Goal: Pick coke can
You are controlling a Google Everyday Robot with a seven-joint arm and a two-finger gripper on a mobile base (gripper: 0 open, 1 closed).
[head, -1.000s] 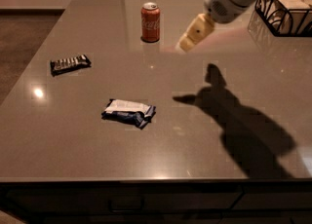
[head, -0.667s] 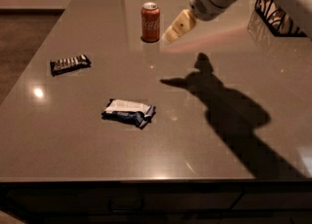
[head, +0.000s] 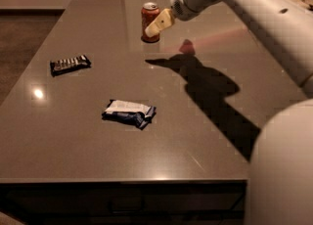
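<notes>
The coke can (head: 148, 17) stands upright at the far middle of the grey table (head: 73, 141); it is orange-red with a silver top rim. My gripper (head: 155, 27) reaches in from the upper right on a white arm. Its cream-coloured fingertips overlap the can's right side in this view. I cannot tell whether they touch the can.
A dark snack bar wrapper (head: 70, 64) lies at the left of the table. A white and blue wrapper (head: 129, 112) lies near the middle front. The arm's shadow (head: 205, 84) falls across the right half. The table's front edge is close to the camera.
My arm has swung left across the table, bringing the gripper from right of the can up to the can's right side. The can and the wrappers have stayed put.
</notes>
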